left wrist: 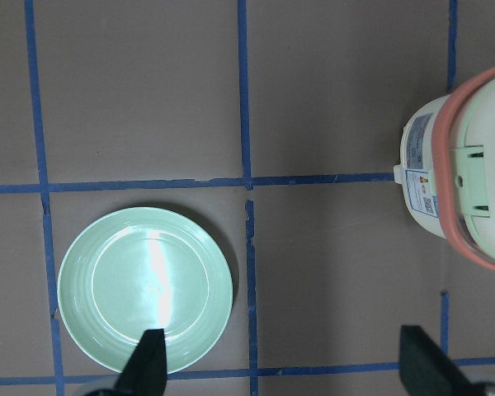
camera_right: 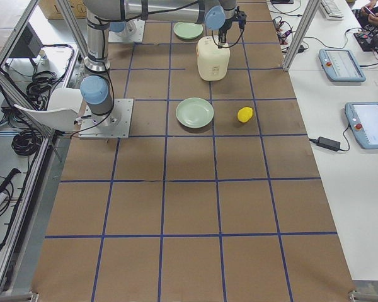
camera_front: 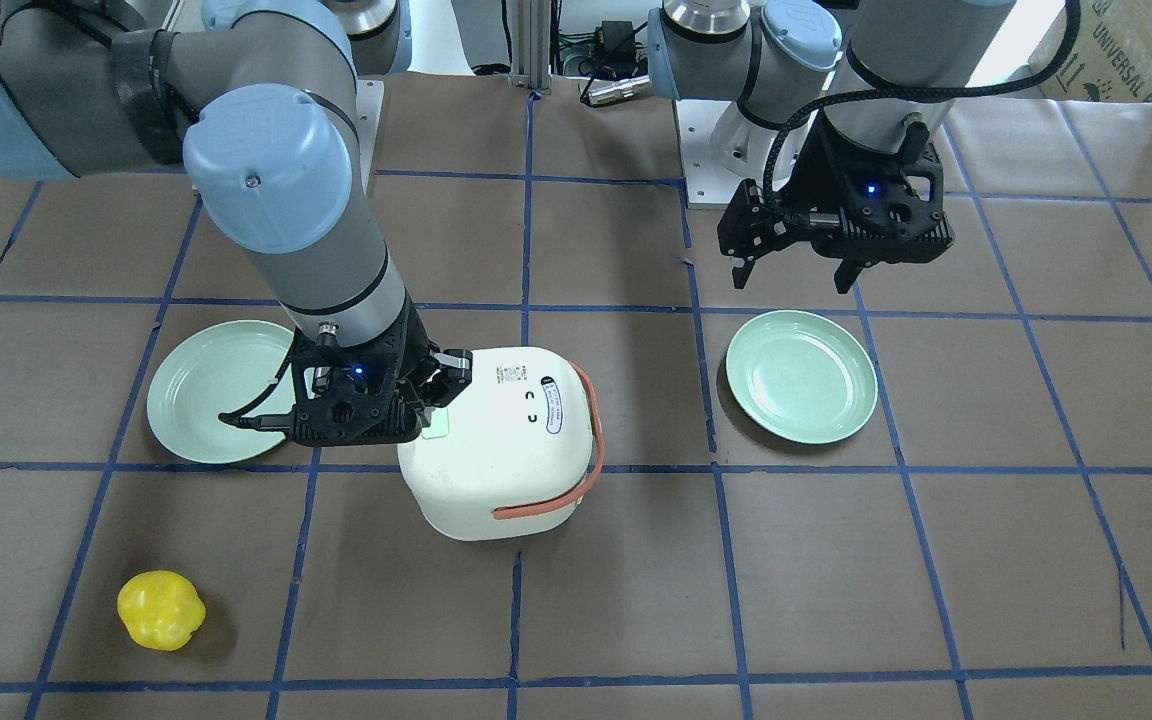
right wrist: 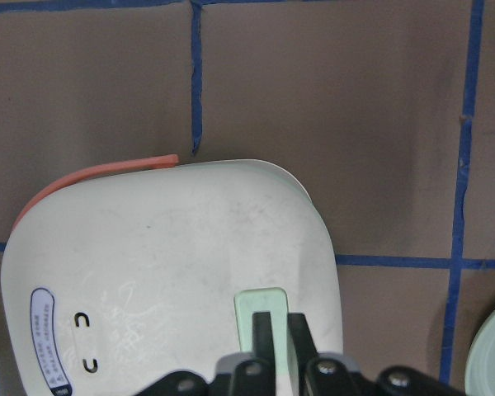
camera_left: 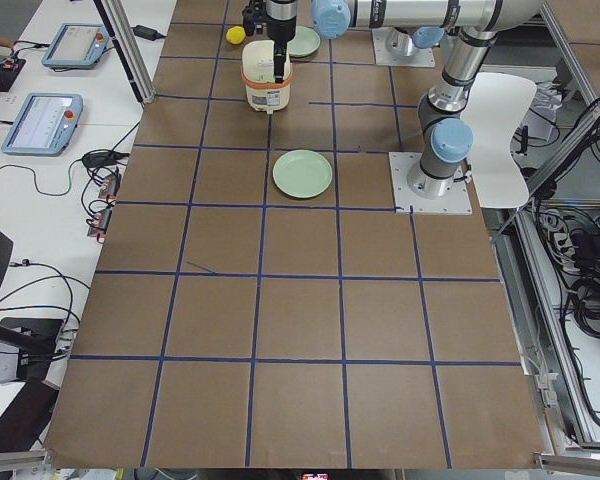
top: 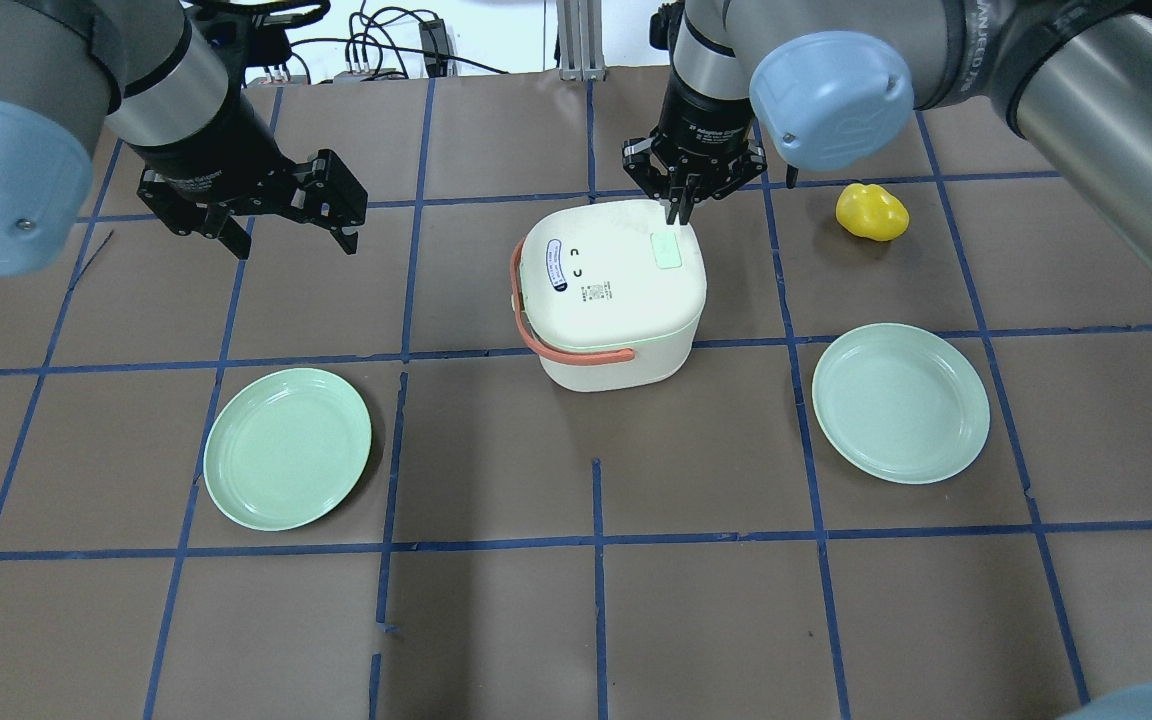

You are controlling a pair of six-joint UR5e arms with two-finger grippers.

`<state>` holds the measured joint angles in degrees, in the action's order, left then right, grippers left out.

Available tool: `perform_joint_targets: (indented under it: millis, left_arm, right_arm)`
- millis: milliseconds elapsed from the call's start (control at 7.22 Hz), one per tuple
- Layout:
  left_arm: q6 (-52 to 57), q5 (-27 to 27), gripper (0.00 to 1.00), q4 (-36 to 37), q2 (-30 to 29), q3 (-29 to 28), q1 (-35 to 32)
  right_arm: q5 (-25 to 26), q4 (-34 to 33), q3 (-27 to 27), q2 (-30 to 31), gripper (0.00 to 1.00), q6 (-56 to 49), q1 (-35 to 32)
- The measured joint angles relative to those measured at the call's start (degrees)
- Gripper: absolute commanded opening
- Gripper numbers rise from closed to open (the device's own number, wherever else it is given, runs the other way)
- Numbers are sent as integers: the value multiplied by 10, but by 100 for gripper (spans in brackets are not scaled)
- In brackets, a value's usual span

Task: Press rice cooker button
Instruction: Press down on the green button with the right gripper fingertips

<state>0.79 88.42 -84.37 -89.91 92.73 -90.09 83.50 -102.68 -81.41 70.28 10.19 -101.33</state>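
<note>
The white rice cooker (top: 616, 290) with its orange strap handle stands mid-table, lid closed. A pale green button (top: 667, 250) sits near one lid edge. My right gripper (top: 681, 205) is shut and empty, pointing down with its fingertips on or just above that button. In the right wrist view the closed fingers (right wrist: 279, 338) overlap the button (right wrist: 260, 309) on the lid (right wrist: 173, 264). I cannot tell whether they touch it. In the front-facing view the right gripper (camera_front: 426, 415) is at the cooker's (camera_front: 506, 440) lid edge. My left gripper (top: 291, 235) is open, empty, hovering well away from the cooker.
Two pale green plates lie on the table, one (top: 286, 450) below my left gripper and one (top: 901, 400) on the right side. A yellow bell pepper (top: 871, 212) lies beyond the cooker, near the right arm. The left wrist view shows a plate (left wrist: 144, 289) and the cooker's side (left wrist: 470, 181).
</note>
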Motion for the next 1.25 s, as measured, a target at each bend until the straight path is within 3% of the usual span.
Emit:
perform_joint_targets:
  millis: [1246]
  left_arm:
    - [0,0,100,0,0,0,0]
  right_arm:
    - [8,-14,-19,-13,20,-1,-14]
